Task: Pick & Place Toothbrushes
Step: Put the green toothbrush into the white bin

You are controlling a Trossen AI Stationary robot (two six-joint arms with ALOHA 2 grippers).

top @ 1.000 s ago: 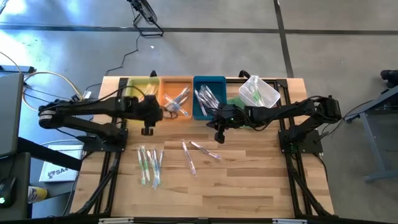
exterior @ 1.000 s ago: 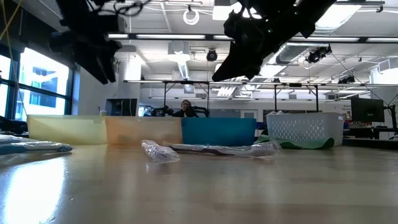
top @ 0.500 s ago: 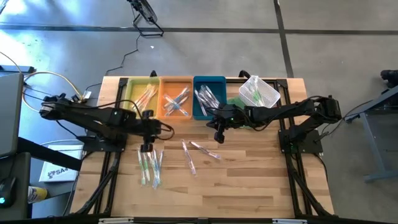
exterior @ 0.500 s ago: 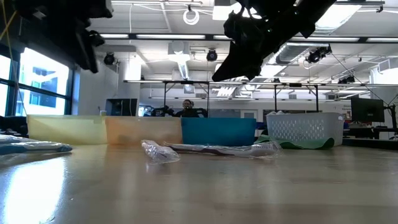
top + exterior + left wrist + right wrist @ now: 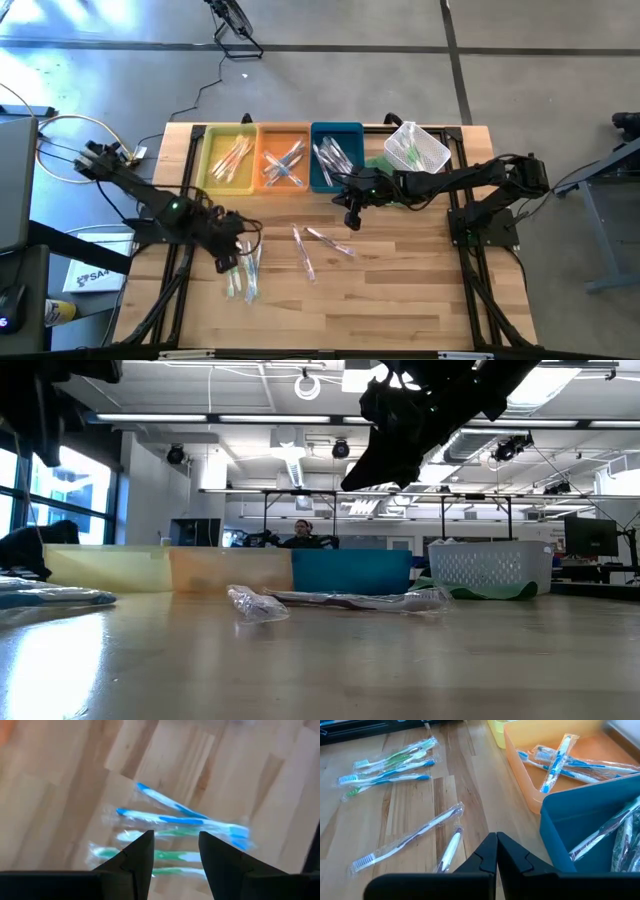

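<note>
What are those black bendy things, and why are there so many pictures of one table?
They are two robot arms with pinchers. One camera looks down from above, one sits low on the table, and one rides on each arm. The left gripper is open, well above a bunch of wrapped toothbrushes on the wooden table. The right gripper is shut and empty, waiting near the blue tray. The yellow tray and orange tray also hold toothbrushes. A white basket stands beside them.

The left gripper (image 5: 228, 262) hangs well above the worktop's (image 5: 400, 290) left side, fingers parted. The right gripper (image 5: 351, 222) hovers above the worktop's middle, fingers closed together, holding nothing.
</note>
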